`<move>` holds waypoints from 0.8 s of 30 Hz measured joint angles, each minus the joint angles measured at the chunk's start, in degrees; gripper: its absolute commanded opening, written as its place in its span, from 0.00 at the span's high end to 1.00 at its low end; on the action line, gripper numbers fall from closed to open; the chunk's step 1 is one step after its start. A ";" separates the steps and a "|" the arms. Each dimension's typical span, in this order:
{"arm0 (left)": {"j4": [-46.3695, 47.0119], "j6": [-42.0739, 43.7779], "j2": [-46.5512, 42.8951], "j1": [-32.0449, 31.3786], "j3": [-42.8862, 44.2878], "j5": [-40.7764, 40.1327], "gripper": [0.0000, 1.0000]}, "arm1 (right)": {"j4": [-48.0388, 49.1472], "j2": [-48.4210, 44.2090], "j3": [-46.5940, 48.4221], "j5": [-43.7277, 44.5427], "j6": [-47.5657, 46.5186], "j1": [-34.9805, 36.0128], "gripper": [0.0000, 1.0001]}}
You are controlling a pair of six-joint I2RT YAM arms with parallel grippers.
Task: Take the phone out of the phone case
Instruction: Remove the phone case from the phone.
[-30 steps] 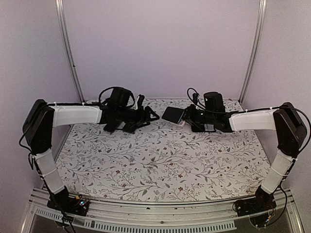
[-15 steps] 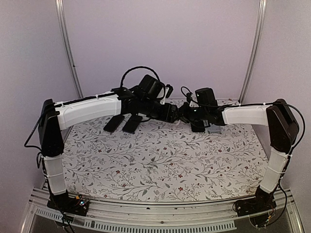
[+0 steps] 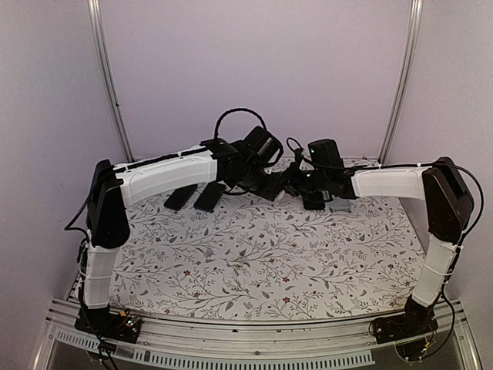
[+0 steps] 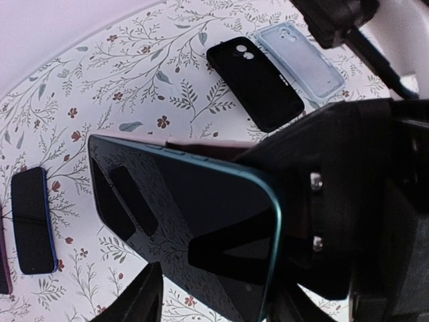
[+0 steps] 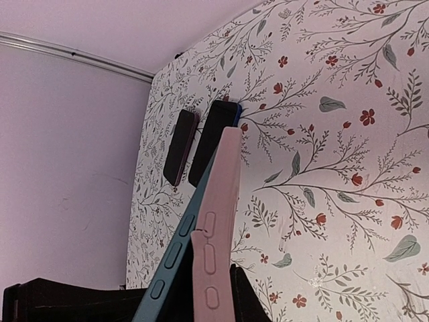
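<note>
Above the flowered tabletop, the right pincer clenched the pink phone case; the left pincer flanked the teal phone, but its grip could not be told.

White links, blk joints, looped cable, screws

The phone covers nearly all of the phone case in the left wrist view, leaving only a pink sliver. The bottom edge cuts off the phone's lower corner and most of the left pincer, so the grip cannot be judged. From above, both merge into one dark clump, too small to separate.
</note>
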 measured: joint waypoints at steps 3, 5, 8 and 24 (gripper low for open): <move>-2.19 0.96 1.27 -0.68 2.71 -2.43 0.57 | 0.02 0.00 0.13 0.13 0.42 -0.02 1.00; -3.19 1.66 2.12 -1.14 4.09 -4.28 0.61 | 0.04 0.00 0.15 0.20 0.83 -0.02 1.00; -3.85 2.69 3.02 -1.81 5.22 -6.91 0.73 | -0.24 0.00 0.15 0.35 1.44 -0.07 1.00; -2.08 6.62 2.05 -2.73 1.49 -17.38 1.00 | -0.31 -0.79 -4.24 2.75 2.82 -1.75 1.00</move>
